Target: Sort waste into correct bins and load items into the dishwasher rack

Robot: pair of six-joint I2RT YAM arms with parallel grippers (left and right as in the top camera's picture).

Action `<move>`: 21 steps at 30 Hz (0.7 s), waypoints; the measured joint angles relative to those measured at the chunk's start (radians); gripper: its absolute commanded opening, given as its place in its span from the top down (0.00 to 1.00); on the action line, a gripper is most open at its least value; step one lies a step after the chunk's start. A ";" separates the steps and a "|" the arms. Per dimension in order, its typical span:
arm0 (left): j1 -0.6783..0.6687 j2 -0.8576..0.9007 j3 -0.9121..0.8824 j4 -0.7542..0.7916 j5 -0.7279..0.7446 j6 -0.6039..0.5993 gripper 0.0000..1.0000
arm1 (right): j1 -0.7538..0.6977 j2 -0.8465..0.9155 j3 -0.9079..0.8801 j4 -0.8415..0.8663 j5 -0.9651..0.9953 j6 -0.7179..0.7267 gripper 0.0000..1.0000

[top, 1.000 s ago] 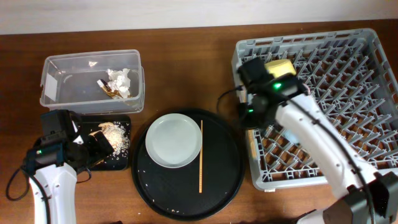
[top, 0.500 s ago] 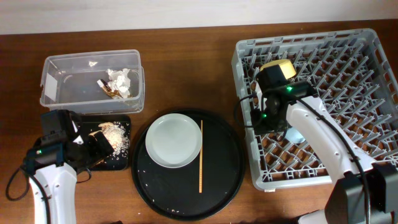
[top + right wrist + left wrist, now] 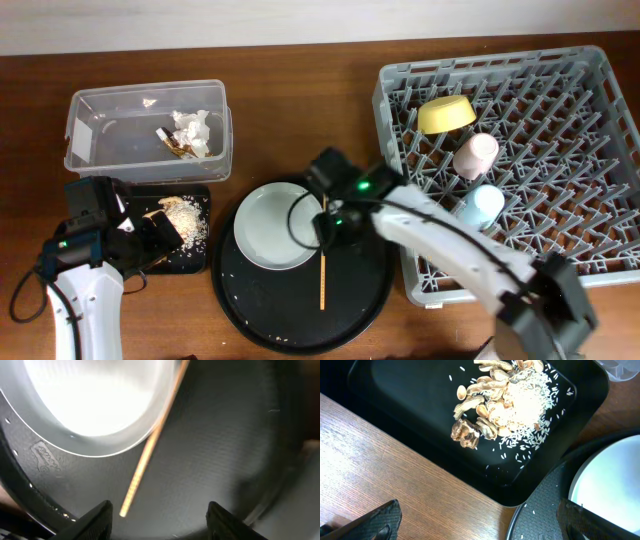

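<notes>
My right gripper (image 3: 328, 205) (image 3: 159, 509) hangs open and empty over the round tray, above a wooden chopstick (image 3: 322, 250) (image 3: 145, 460). The pale plate (image 3: 278, 226) (image 3: 95, 400) lies just left of that chopstick. In the grey rack (image 3: 590, 90) sit a yellow bowl (image 3: 447, 113), a pink cup (image 3: 476, 155) and a blue cup (image 3: 480, 205). White napkins (image 3: 193, 130) and a wrapper (image 3: 172, 145) lie in the clear tub (image 3: 100, 135). Food scraps (image 3: 180, 208) (image 3: 505, 400) lie in the shallow black tray (image 3: 192, 258) (image 3: 410, 420). My left gripper (image 3: 165, 235) (image 3: 480, 520) is open and empty beside that tray's corner.
The large round black serving tray (image 3: 350, 300) (image 3: 540, 515) (image 3: 225, 450) carries the plate and chopstick and lies between the bins and the rack. Rice grains are scattered in the shallow tray. Brown wooden table (image 3: 300, 70) (image 3: 395, 480) surrounds everything.
My right arm left the rack and swung left over the round tray, its jaws opening on the way. The pink and blue cups now show in the rack. The left arm stayed still.
</notes>
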 measured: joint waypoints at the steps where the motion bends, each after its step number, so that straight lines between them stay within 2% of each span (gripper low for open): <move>1: 0.000 0.000 0.000 0.000 0.000 0.000 0.02 | 0.025 0.043 -0.001 0.016 0.000 0.023 0.39; 4: 0.000 0.000 0.000 0.000 0.000 0.000 0.02 | 0.074 0.163 -0.005 0.041 0.001 0.085 0.41; 6: 0.000 0.000 0.000 0.000 0.000 0.000 0.02 | 0.092 0.242 -0.006 0.055 0.001 0.125 0.45; 8: 0.000 0.000 0.000 0.000 0.000 0.000 0.02 | 0.095 0.278 -0.005 0.059 0.005 0.155 0.56; 9: 0.000 0.000 0.000 0.000 0.000 0.000 0.02 | 0.095 0.278 -0.005 0.057 0.015 0.174 0.69; 11: 0.000 0.000 0.000 0.000 0.000 0.000 0.02 | 0.095 0.280 -0.005 0.052 0.035 0.211 0.82; 15: 0.000 0.000 0.000 0.000 0.000 0.000 0.02 | 0.095 0.281 -0.005 0.052 0.035 0.250 0.96; 21: 0.000 0.000 0.000 0.000 0.000 0.000 0.02 | 0.076 0.261 -0.008 0.001 0.051 0.240 0.96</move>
